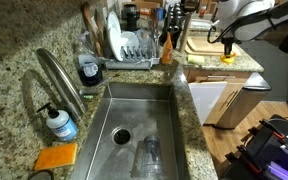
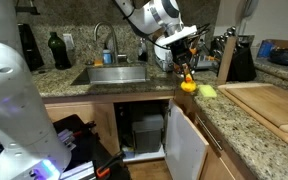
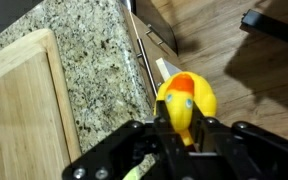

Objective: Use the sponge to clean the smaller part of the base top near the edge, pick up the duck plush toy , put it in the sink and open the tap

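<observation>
My gripper is shut on the duck plush toy, a small yellow duck with an orange beak. It holds the duck above the rounded edge of the speckled granite base top. In both exterior views the duck hangs under the gripper over the short counter section, away from the sink. The gooseneck tap stands behind the basin. A yellow-green sponge-like piece lies on the counter edge beside the duck.
A pale wooden cutting board lies on the counter by the gripper. A soap bottle and a flat orange pad sit by the sink. A dish rack stands behind it. A white cabinet door hangs open below.
</observation>
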Robot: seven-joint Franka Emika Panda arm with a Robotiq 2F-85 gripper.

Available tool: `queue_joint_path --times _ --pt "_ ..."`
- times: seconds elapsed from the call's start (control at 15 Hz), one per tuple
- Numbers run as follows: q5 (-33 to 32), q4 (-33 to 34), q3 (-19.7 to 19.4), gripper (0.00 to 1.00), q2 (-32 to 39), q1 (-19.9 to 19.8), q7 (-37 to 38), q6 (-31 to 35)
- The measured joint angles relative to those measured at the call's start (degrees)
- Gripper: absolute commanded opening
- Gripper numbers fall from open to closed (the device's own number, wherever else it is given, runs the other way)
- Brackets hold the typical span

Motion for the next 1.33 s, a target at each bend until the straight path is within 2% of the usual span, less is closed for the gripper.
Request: queue_joint_path --times 0.13,0.27,0.6,0.87,1.07,1.13,1.33 --pt "0.7 -0.2 1.9 0.06 1.5 0.4 -2.3 0.0" --pt "2.5 -1.0 5.4 0.06 4.0 2.1 -3.0 0.5" --pt "5.9 -2.1 14.6 0.06 9.5 10.2 -3.1 1.1" --pt "6.8 -1.7 20.6 0.06 8.2 16.3 -4.9 0.4" --pt "6.6 -0.8 23.2 0.06 5.9 19.0 -9.5 0.8" --pt "6.3 -0.5 23.5 0.23 5.0 19.3 -11.7 1.5" --pt "5.3 -0.4 23.2 0.23 2.7 18.6 -16.5 4.7"
